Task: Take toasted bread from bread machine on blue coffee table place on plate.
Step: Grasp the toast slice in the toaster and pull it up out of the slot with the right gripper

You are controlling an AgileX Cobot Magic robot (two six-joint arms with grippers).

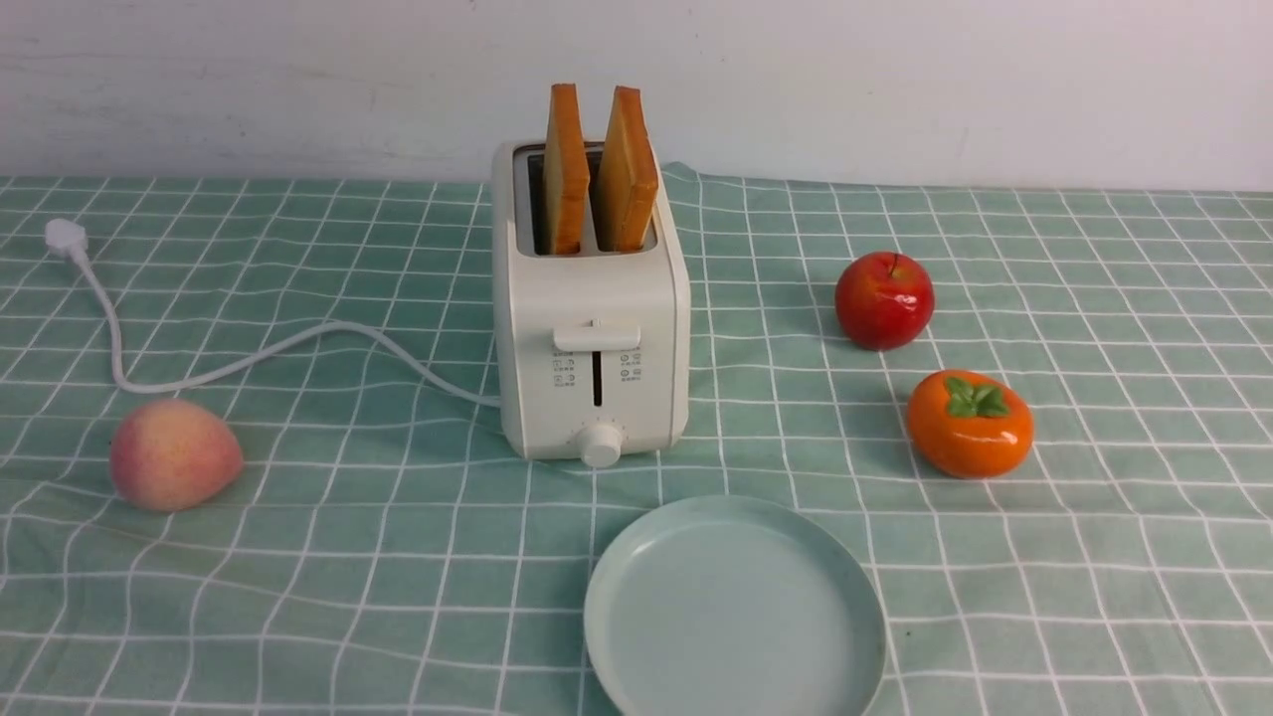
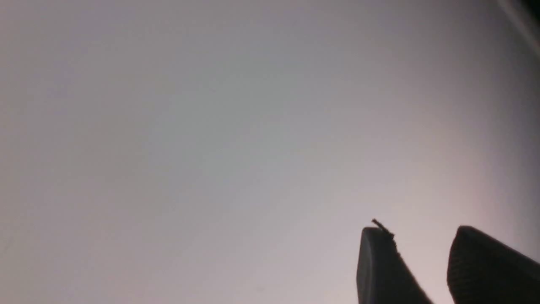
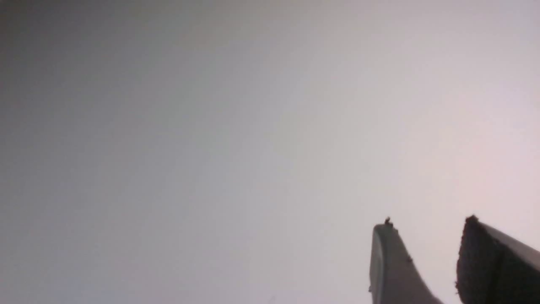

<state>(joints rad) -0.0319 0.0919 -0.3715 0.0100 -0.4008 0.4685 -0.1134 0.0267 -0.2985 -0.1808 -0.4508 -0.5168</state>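
Note:
In the front view the cream-white bread machine stands mid-table on the blue coffee table. Two slices of toasted bread stand upright in its slots, the left slice and the right slice. The pale blue-green plate lies empty in front of it, slightly right. Neither arm shows in the front view. My left gripper is open and empty in the left wrist view, against a blank pale surface. My right gripper is open and empty in the right wrist view, likewise.
A peach lies at the front left. A red apple and an orange persimmon lie to the right of the toaster. The white cord with its plug runs left. A white wall stands behind.

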